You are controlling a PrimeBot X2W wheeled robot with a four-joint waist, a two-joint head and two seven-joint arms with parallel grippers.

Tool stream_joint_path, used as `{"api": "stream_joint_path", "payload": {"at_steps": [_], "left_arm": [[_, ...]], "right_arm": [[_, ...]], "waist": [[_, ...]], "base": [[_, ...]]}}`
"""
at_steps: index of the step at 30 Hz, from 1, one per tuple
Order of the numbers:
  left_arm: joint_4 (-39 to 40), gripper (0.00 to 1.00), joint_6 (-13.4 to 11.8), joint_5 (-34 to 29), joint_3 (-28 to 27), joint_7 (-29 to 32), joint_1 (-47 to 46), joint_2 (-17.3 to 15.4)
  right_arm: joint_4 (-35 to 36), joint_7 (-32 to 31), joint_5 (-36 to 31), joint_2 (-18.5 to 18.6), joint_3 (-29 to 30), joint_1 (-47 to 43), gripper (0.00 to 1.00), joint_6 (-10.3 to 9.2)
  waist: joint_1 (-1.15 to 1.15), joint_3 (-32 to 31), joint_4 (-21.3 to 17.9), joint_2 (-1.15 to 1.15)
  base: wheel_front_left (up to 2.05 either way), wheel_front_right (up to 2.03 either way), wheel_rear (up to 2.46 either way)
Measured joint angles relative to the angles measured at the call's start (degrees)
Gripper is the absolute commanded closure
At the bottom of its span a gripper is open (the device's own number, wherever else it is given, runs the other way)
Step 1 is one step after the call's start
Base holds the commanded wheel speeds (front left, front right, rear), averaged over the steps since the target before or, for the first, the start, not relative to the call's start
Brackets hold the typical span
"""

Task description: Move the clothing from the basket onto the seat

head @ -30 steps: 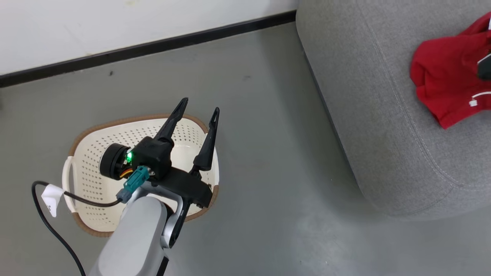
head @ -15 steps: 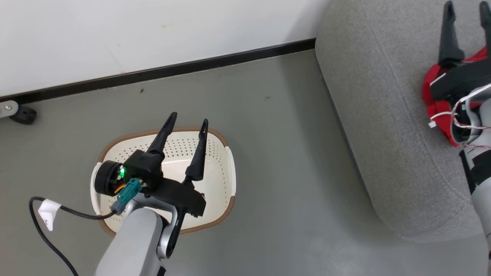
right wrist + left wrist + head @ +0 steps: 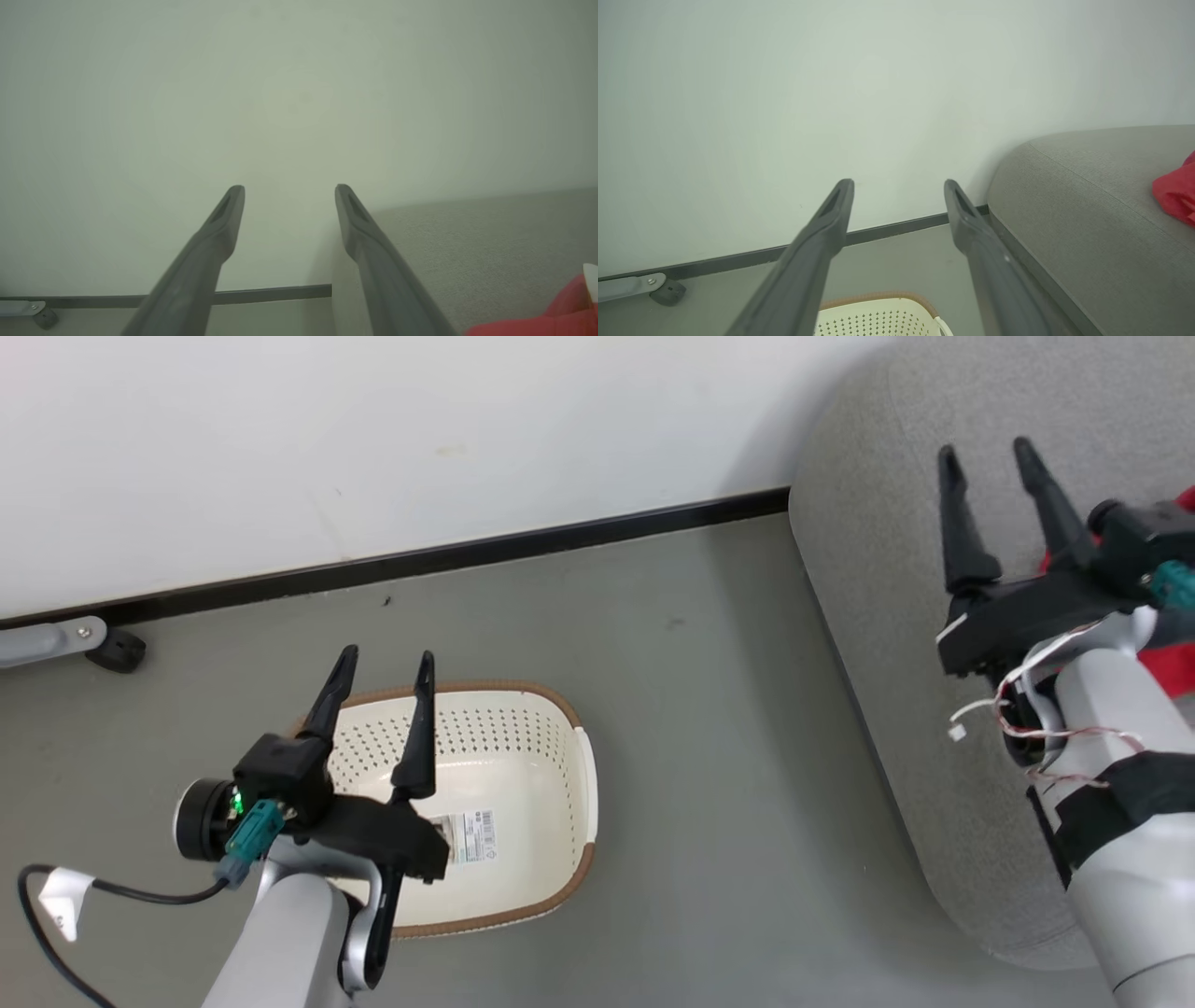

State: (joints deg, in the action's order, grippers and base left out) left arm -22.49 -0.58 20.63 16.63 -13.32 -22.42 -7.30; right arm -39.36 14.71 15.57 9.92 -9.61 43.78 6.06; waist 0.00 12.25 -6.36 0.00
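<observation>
The cream basket (image 3: 551, 859) with its brown rim stands on the floor, holding no fabric, a printed sticker (image 3: 470, 833) showing on its bottom. My left gripper (image 3: 386, 655) hangs open above the basket's left part, nothing between its fingers. The grey seat (image 3: 873, 560) fills the right side. Red clothing (image 3: 1178, 665) lies on it, mostly hidden behind my right arm. My right gripper (image 3: 988, 453) is open above the seat, beside the clothing. In the left wrist view, the open left gripper (image 3: 899, 184) points at the wall, with basket rim (image 3: 882, 296), seat (image 3: 1087, 205) and clothing (image 3: 1176, 193). The right wrist view has the right gripper (image 3: 289, 189), seat (image 3: 467, 242) and clothing (image 3: 556, 317).
A white wall with a black baseboard (image 3: 448, 555) runs behind the basket. A grey metal foot with a dark caster (image 3: 89, 644) sits at the left by the wall. A black cable with a white tag (image 3: 61, 905) hangs from my left arm. Grey floor (image 3: 709, 728) separates basket and seat.
The head camera has tilted up, shifting the whole view. My right gripper has come further into view above the seat. The left arm has drawn back left, uncovering the basket's sticker.
</observation>
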Motion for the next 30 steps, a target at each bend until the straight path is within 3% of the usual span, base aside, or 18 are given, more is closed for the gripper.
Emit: {"api": "stream_joint_path", "payload": {"at_steps": [14, 30], "left_arm": [[0.58, 0.0, -3.32, 0.34, -3.63, -0.59, 5.89, -1.19], [1.71, 0.0, -5.47, 0.34, -8.22, -0.93, 12.15, -1.77]], "right_arm": [[4.02, -0.01, 0.01, -2.36, -3.05, -9.17, 0.0, 0.52], [8.17, -0.01, 0.0, -3.37, -4.11, -17.77, 0.0, 0.42]], "waist": [[0.0, -4.09, 1.68, 0.0], [0.0, -7.09, 2.34, 0.0]], "base": [[0.0, 0.0, 0.0], [0.0, 0.0, 0.0]]}}
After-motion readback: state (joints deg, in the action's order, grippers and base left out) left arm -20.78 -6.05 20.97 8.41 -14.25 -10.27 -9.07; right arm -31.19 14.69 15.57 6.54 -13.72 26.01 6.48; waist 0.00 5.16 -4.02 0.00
